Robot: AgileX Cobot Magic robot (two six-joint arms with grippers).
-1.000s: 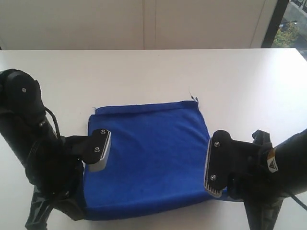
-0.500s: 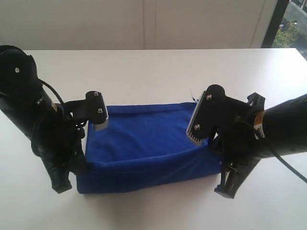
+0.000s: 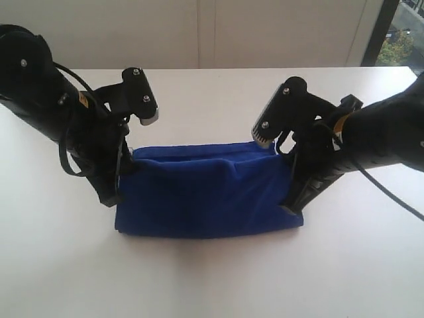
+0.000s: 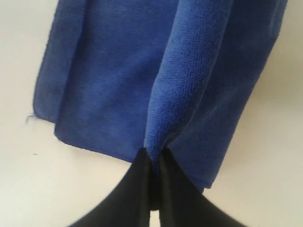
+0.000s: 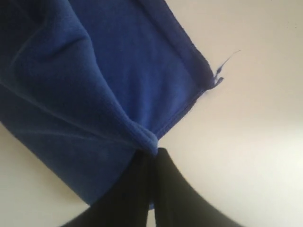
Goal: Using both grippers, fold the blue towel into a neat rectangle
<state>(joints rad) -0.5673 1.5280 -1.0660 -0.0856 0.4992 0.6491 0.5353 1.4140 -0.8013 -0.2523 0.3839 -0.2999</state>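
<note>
Both clamped: left end effector [image 4: 152, 157] and right end effector [image 5: 152, 152] each pinch a towel [image 3: 205, 199] corner, holding that edge level, likely to square the fold. Towel lies doubled, mid-frame, on the worktop [image 3: 212, 285].

Black jointed arms [image 3: 43, 99], looping cables [image 3: 63, 158], small screws [image 3: 24, 63], tapered hands [image 4: 151, 158]

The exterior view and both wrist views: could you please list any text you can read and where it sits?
None readable.
The yellow sticker on the left arm: too small to read.
The orange sticker on the right arm: too small to read.
The towel: no writing shows.
</note>
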